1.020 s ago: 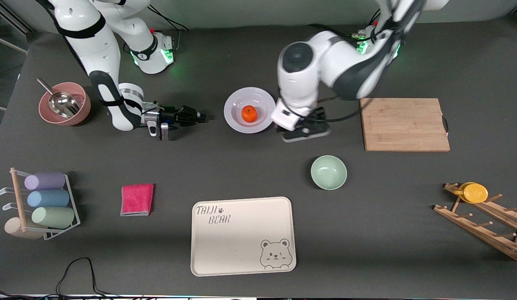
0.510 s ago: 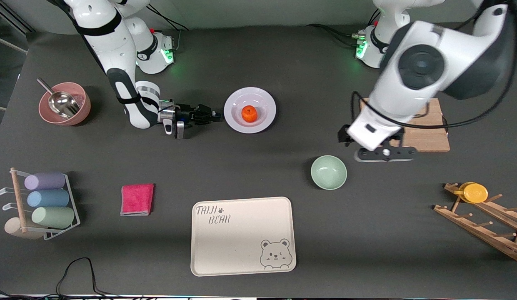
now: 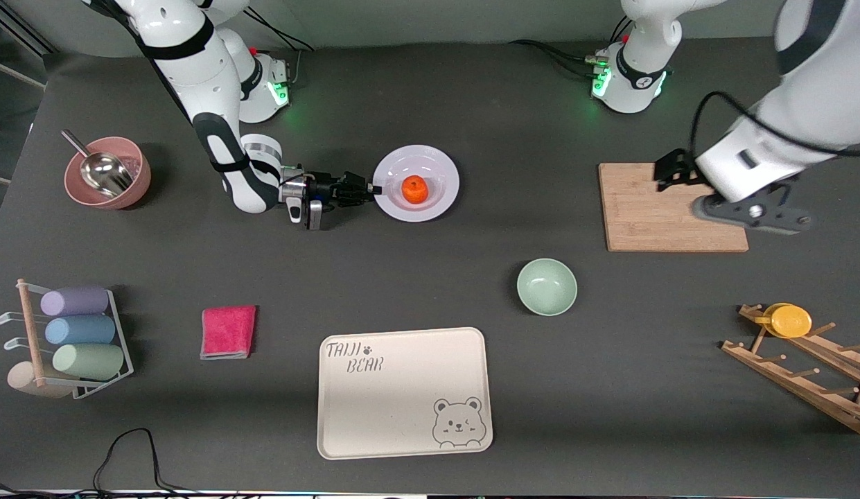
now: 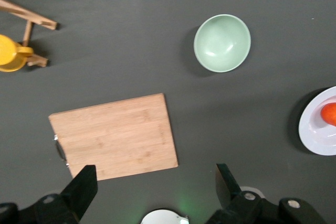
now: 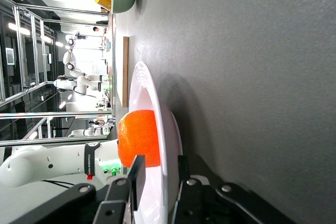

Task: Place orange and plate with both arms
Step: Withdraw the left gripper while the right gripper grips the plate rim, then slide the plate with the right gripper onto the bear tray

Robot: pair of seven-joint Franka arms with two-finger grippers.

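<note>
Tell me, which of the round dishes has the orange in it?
The white plate holds the orange. The green bowl holds nothing, and the pink bowl has a metal scoop in it.

Small round orange fruit (image 3: 415,189) sits in round shallow white plate (image 3: 438,166), w/ pale green bowl (image 3: 547,286) nearer front cam, rectangular wooden cutting board (image 3: 651,215) toward left arm's end, cream bear-print tray (image 3: 404,393) nearest cam.
</note>
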